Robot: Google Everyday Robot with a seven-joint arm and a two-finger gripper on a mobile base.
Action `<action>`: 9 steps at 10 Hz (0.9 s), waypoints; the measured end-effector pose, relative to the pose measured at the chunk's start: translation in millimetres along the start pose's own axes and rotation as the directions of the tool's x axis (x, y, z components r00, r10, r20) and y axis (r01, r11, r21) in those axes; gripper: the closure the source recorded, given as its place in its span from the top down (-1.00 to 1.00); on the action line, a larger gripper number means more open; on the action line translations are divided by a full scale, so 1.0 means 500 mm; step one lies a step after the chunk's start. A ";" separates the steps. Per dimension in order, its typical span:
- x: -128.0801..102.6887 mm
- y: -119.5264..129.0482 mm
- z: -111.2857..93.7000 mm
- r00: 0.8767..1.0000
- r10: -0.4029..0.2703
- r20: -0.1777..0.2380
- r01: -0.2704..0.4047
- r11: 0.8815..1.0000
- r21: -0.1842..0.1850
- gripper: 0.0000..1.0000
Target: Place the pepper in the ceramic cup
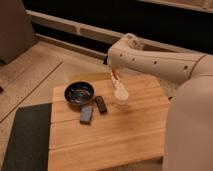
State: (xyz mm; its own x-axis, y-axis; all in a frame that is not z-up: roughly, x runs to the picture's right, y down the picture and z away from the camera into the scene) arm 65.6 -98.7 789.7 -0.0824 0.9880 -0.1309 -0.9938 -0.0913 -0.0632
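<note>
A small red-orange pepper (116, 78) hangs from my gripper (114, 71), which is shut on it at the end of the white arm reaching in from the right. The pepper dangles just above the white ceramic cup (121, 96), its lower tip close to the cup's rim. The cup stands upright on the wooden table (130, 130), right of centre near the far edge.
A wide dark blue bowl (79, 93) sits left of the cup. A black bar (101, 104) and a blue-grey block (86, 114) lie in front of the bowl. A dark mat (25, 137) covers the floor left of the table.
</note>
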 end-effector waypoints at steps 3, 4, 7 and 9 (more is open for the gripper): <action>0.047 -0.046 0.002 0.996 0.079 -0.029 -0.077 0.996 0.039 -1.00; 0.062 -0.061 0.011 0.995 0.094 -0.042 -0.092 0.994 0.053 -1.00; 0.085 -0.094 0.038 0.991 0.116 -0.066 -0.110 0.990 0.084 -1.00; 0.086 -0.091 0.039 0.991 0.114 -0.068 -0.108 0.991 0.083 -1.00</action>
State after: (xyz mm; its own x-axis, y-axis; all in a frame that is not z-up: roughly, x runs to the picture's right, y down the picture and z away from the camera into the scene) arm 105.7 -49.5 806.0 -0.1900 0.9604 -0.2039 -0.9818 -0.1871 0.0337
